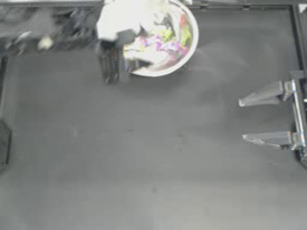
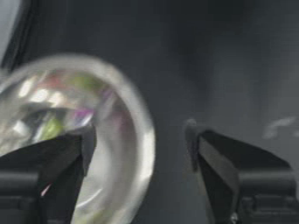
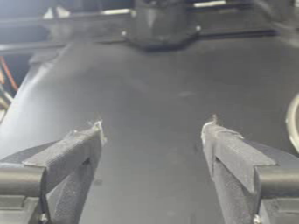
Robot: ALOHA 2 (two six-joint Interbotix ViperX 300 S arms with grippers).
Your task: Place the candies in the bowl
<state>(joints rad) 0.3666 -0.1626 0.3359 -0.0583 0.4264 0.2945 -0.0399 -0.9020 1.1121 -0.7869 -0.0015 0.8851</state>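
The shiny silvery bowl (image 1: 180, 56) stands at the table's far edge, a little left of the middle. Candies (image 1: 159, 44) in pink, yellow-green and red wrappers lie inside it, and the left wrist view shows them too (image 2: 81, 116). My left gripper (image 1: 118, 60) is blurred at the bowl's left side. In its wrist view it (image 2: 140, 131) is open and holds nothing, with one jaw over the bowl's inside and the other outside the rim (image 2: 146, 144). My right gripper (image 1: 242, 120) waits open at the right side of the table.
A metal frame rail (image 1: 240, 5) runs along the table's far edge behind the bowl. The bowl's rim (image 3: 290, 122) just shows at the edge of the right wrist view, and the right gripper (image 3: 152, 127) there hangs over bare dark table.
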